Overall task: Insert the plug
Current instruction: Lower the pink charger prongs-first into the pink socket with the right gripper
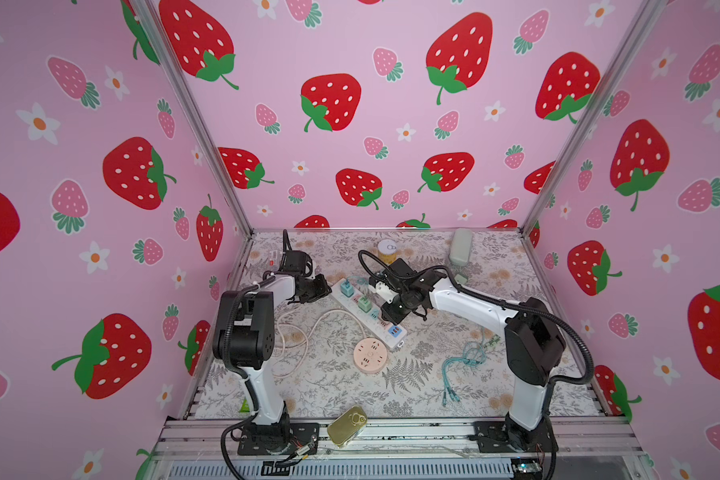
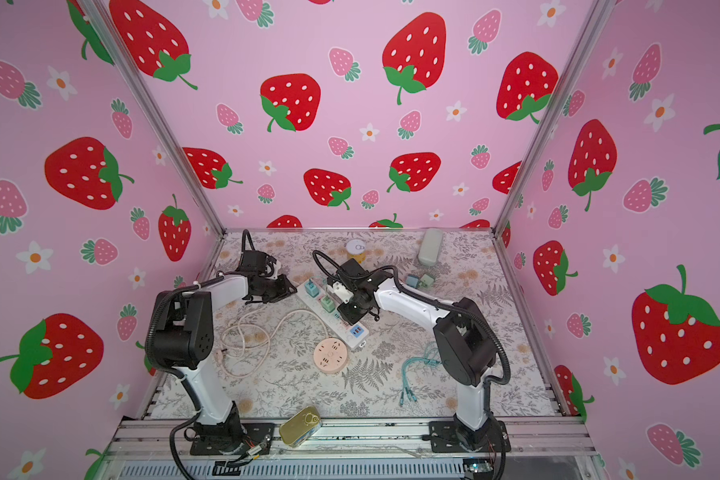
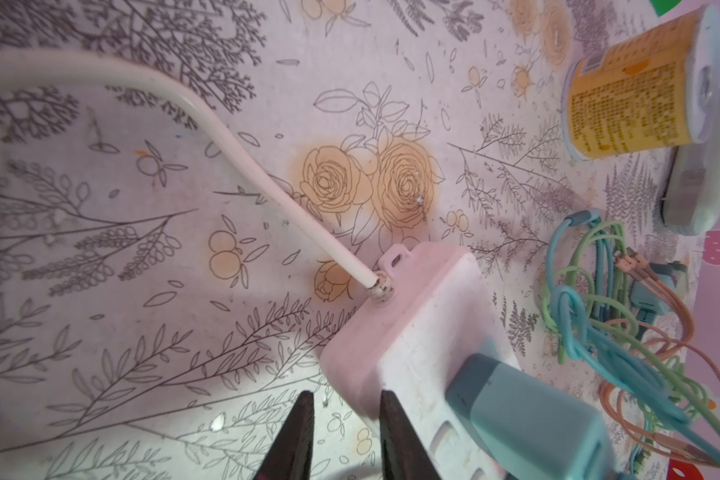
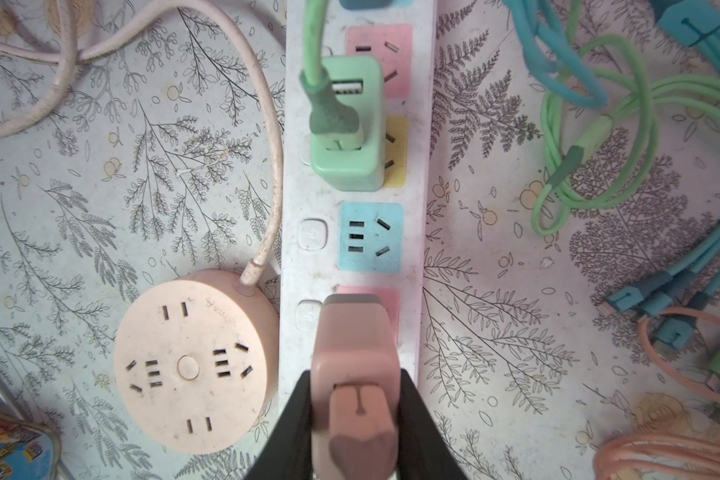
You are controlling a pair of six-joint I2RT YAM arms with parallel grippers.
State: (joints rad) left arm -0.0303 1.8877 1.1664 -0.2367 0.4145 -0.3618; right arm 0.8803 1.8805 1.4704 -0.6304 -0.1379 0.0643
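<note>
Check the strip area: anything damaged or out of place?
Where the white cord enters the power strip, its collar looks chipped and rough in the left wrist view. In both top views a gold tin lies askew across the front rail.

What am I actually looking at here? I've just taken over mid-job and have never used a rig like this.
You are seeing two robot arms, the left arm and the right arm, bolted at the table's near edge. Each ends in a two-fingered tool. The two wide pictures look down from overhead and are nearly the same view. The two close-ups come from a camera on each wrist.

On the flowered tablecloth lie a white power strip with a green charger plugged in, a round pink socket, loose cables and a yellow can. A gold tin sits at the front edge.

The right tool is shut on the pink plug, holding it over a pink socket on the strip. I can't tell whether it is seated. The left tool sits narrowly open beside the strip's cord end, holding nothing.
</note>
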